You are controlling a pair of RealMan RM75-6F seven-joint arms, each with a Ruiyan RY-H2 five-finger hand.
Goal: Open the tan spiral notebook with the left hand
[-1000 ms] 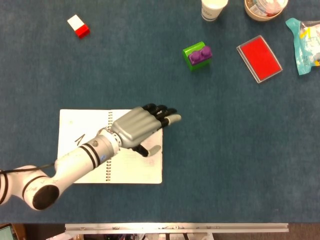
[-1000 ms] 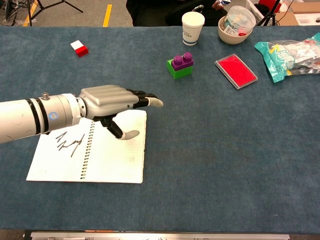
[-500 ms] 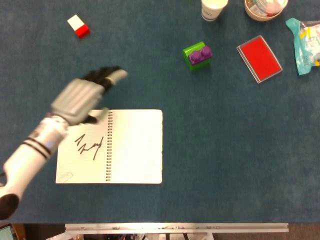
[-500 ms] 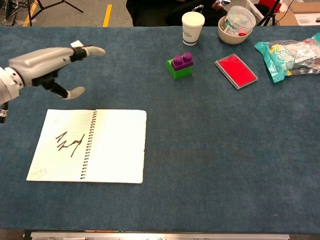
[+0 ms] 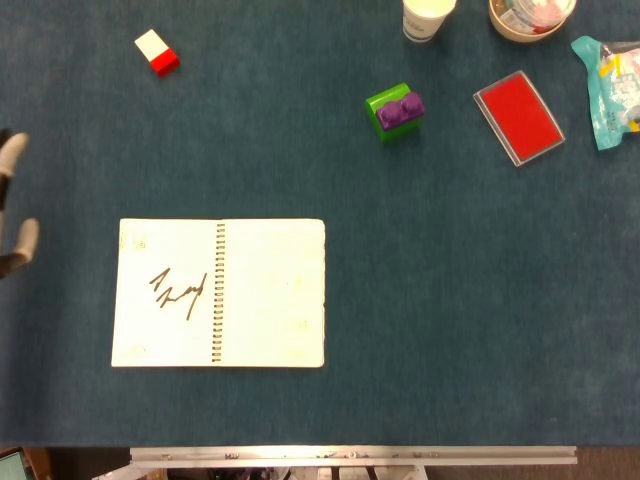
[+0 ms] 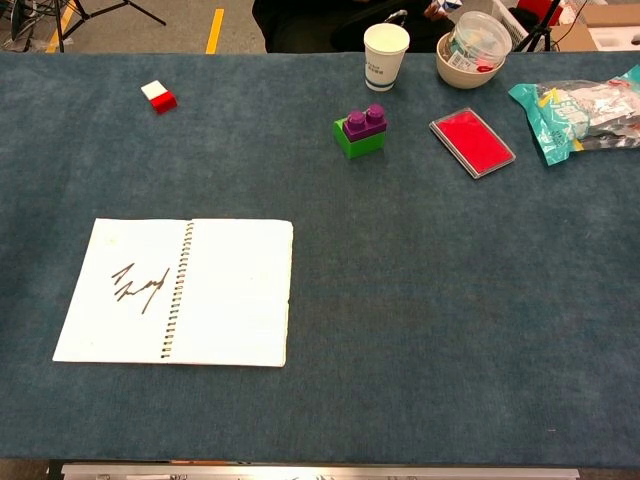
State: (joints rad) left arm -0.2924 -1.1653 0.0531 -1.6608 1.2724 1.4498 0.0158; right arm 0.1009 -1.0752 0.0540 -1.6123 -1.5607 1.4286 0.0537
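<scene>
Though the spiral notebook [image 5: 220,292] lies open and flat near the table's front-left, its binding running front to back, the left hand [image 5: 12,205] shows only fingertips at the left edge, well apart, apparently holding nothing.

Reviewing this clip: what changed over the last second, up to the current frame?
The left hand lifted off the notebook's right page and swept away leftward; only its fingertips show at the head view's left edge, and it has left the chest view. It held nothing then or now. The notebook stayed open and flat, scribble on the left page; the green-and-purple block and red case did not move.
</scene>
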